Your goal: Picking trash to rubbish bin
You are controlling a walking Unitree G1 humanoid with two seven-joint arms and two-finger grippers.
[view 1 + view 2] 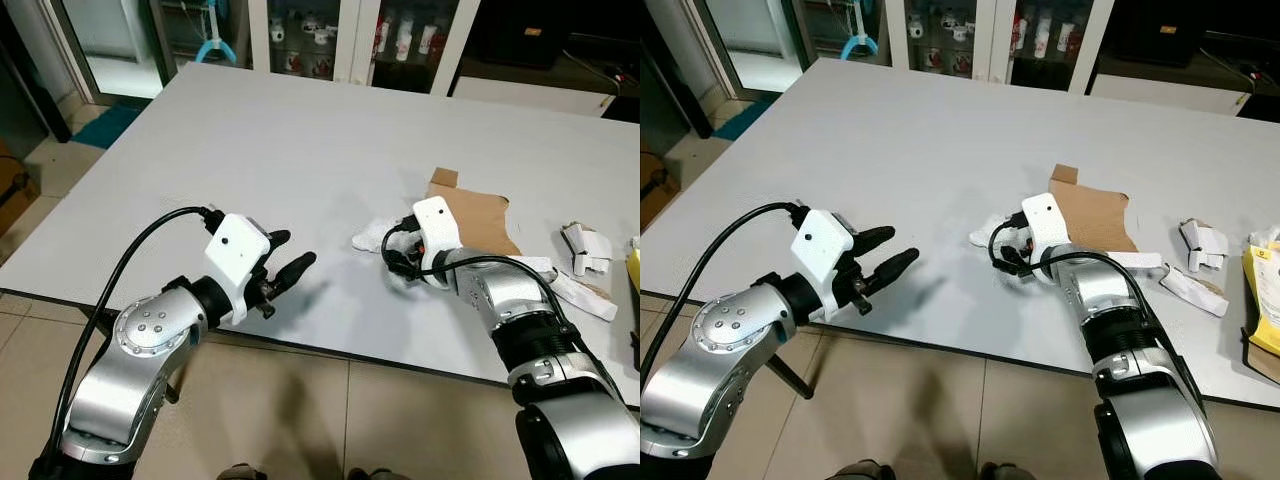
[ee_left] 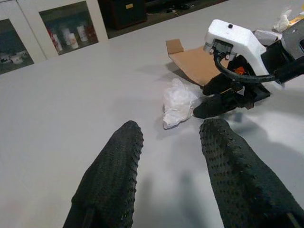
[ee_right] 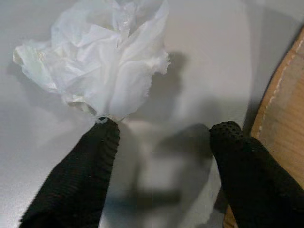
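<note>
1. Large grey table (image 1: 300, 150), glass-fronted cabinets (image 1: 350, 35) behind its far edge, tiled floor (image 1: 300, 400) below the near edge.
2. Crumpled white tissue (image 3: 102, 61) lying on the table, just left of a flat piece of brown cardboard (image 1: 480, 220).
3. Right gripper (image 3: 161, 142) low over the table, fingers spread wide, holding nothing; one fingertip (image 3: 107, 130) touching the tissue's near edge, the other fingertip close to the cardboard's edge.
4. Same right gripper in the left eye view (image 1: 400, 262) between tissue and cardboard, white wrist housing above it, black cable looped beside it.
5. Left gripper (image 1: 290, 255) hovering over the table near its front edge, well apart from the tissue, fingers parted moderately, empty.
6. Left gripper's dotted black fingers (image 2: 118, 180) pointing across the table toward the tissue and the right gripper.
7. Further scraps of white paper (image 1: 585, 250) on the table to the right of the cardboard, and a yellow packet (image 1: 1265, 300) at the far right edge.
</note>
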